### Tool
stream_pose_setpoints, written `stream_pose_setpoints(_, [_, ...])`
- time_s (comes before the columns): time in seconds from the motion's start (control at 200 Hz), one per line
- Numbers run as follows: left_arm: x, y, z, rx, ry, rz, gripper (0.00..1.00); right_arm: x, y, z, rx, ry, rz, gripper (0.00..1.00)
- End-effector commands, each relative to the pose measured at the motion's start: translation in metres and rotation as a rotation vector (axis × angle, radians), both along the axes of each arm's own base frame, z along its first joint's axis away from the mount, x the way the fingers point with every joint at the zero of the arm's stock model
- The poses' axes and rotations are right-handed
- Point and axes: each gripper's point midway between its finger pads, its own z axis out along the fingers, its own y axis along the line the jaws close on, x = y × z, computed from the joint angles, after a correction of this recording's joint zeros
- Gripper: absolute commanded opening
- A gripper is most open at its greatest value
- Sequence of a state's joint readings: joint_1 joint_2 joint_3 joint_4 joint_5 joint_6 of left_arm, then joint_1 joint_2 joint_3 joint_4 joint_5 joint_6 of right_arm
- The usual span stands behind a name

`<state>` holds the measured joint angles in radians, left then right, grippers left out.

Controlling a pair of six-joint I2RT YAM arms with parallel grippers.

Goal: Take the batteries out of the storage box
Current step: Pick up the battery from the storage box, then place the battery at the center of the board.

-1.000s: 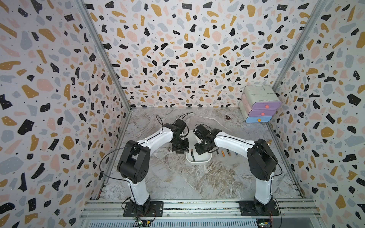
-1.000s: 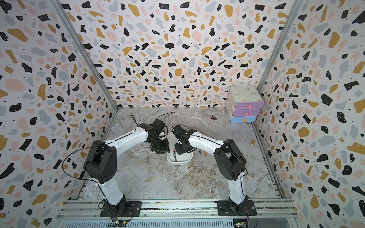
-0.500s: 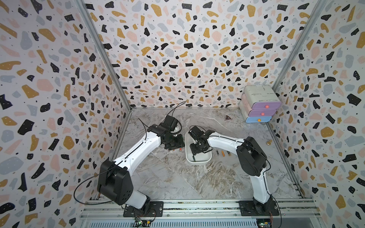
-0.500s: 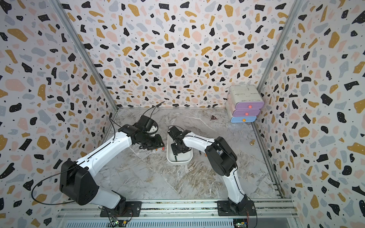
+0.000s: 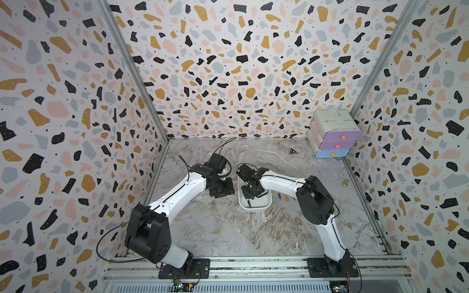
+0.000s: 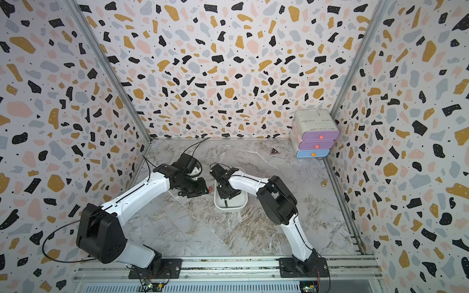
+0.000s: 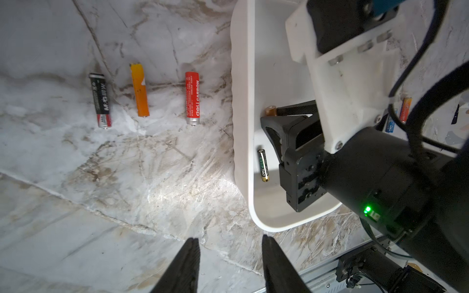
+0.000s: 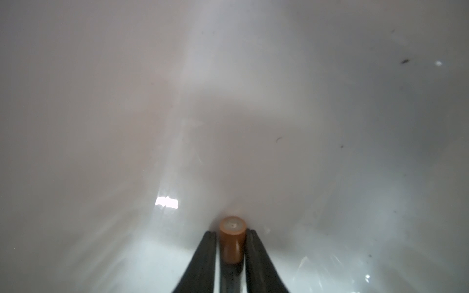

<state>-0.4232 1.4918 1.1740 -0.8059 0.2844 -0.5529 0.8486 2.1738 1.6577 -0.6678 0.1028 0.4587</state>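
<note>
Pickup step: the right gripper (image 8: 231, 233) pinches an orange battery (image 8: 232, 225) inside the white box (image 7: 241, 101), mid-table; the left gripper (image 7: 230, 238) hangs open, empty, just left. Next, likely: lift it clear; a black battery (image 7: 263, 165) lies inside too

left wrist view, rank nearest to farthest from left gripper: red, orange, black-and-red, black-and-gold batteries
1. black-and-gold battery, in the storage box
2. red battery, beside the box
3. orange battery, mid-row
4. black-and-red battery, row's far end
</note>
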Motion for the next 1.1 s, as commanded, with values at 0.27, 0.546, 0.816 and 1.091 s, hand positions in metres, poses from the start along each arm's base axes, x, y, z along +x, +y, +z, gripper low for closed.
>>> stream_pose_setpoints(0.27, [0.013, 0.02, 0.032, -0.021, -0.205, 0.07, 0.45, -0.007, -0.011, 0.047, 0.02, -0.025, 0.019, 0.0])
stream_pose_setpoints(0.546, [0.016, 0.029, 0.058, -0.079, -0.368, 0.116, 0.45, -0.005, -0.051, 0.138, 0.151, -0.135, -0.022, 0.0])
stream_pose_setpoints(0.816, [0.012, 0.019, 0.043, -0.075, -0.293, 0.036, 0.47, 0.031, -0.159, 0.104, -0.013, -0.086, -0.194, 0.0])
stream_pose_setpoints(1.091, [0.008, 0.012, 0.03, -0.096, -0.248, -0.005, 0.47, 0.066, -0.184, 0.043, -0.077, 0.008, -0.246, 0.0])
